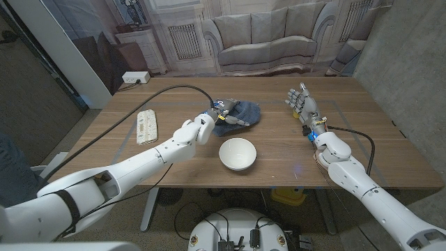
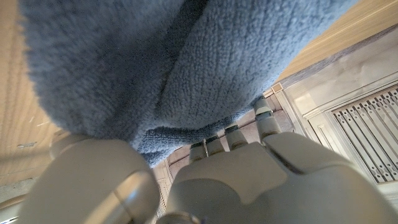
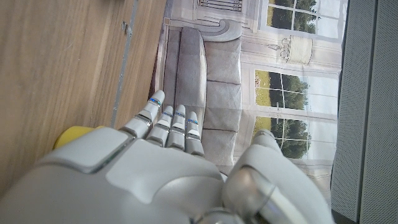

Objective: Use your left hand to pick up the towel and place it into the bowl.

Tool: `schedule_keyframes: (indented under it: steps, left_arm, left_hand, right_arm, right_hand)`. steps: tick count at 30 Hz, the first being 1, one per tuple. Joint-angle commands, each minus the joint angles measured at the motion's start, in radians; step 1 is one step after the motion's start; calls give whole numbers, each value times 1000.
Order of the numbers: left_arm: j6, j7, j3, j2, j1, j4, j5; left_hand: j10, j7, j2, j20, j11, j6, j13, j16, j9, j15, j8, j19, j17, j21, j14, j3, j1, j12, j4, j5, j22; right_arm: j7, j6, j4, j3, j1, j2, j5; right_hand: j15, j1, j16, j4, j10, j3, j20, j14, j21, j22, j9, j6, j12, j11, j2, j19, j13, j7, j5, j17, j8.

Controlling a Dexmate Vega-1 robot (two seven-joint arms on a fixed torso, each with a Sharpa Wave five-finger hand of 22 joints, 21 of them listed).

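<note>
A blue fluffy towel (image 1: 240,113) lies bunched on the wooden table (image 1: 348,150), behind a white empty bowl (image 1: 237,154). My left hand (image 1: 209,120) is at the towel's left edge with its fingers dug into the cloth. In the left wrist view the towel (image 2: 186,68) bulges between the thumb and the fingers (image 2: 233,134), whose tips are buried in it, so the hand grips it. The towel still touches the table. My right hand (image 1: 302,102) stands at the right of the table, fingers straight and apart, holding nothing; the right wrist view shows its fingers (image 3: 171,124) extended.
A pale flat oblong object (image 1: 146,126) lies on the table's left part. A black cable (image 1: 150,104) runs across the table to my left arm. A yellow piece (image 3: 71,134) sits by my right wrist.
</note>
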Motion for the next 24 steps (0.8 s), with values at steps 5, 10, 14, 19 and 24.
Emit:
schedule_keyframes:
  steps: [5,10,14,19,24]
  left_arm:
    - [29,-36,19,-12,-9,8,-6]
    - [38,-37,26,-12,-10,4,2]
    - [44,-44,29,-12,-12,1,4]
    - [54,-51,33,-16,-13,2,8]
    - [64,-63,35,-16,-15,-4,8]
  left_hand:
    - [-7,4,10,0,3,-4,4,-1,5,6,4,-10,5,-4,-6,0,16,1,-6,11,2]
    - [-11,6,15,-1,2,-6,4,-2,5,7,4,-12,4,-5,-9,3,27,0,-10,14,2]
    - [-12,8,20,-1,2,-6,4,-5,5,7,4,-17,4,-7,-16,6,40,0,-15,16,2]
    - [-17,9,26,-1,1,-10,3,-6,5,8,4,-17,3,-8,-19,12,63,-1,-24,20,2]
    - [-23,10,33,-1,1,-10,3,-8,5,5,5,-19,2,-9,-27,20,96,-2,-38,24,2]
  right_arm:
    - [-2,-3,2,-3,5,2,-1]
    - [2,0,9,-3,7,5,1]
    - [3,1,11,-3,6,5,2]
    - [6,-2,11,-2,6,3,5]
    - [11,-5,17,-6,14,4,4]
  right_hand:
    - [5,0,-2,-4,4,0,-19,6,-3,5,1,11,-2,2,5,4,4,-1,-1,4,-1]
    - [5,-1,-2,-4,4,-1,-19,5,-5,5,1,11,-2,0,5,5,4,-2,-2,4,0]
    - [6,-2,-2,-4,5,-1,-18,5,-7,6,1,13,-2,2,5,5,4,-2,-2,4,0]
    - [5,-3,-2,-4,6,-2,-18,5,-9,6,1,15,-2,4,5,6,4,-3,-2,4,1]
    - [5,-4,-2,-4,5,-3,-16,6,-11,6,1,14,-2,1,5,7,4,-3,-2,4,0]
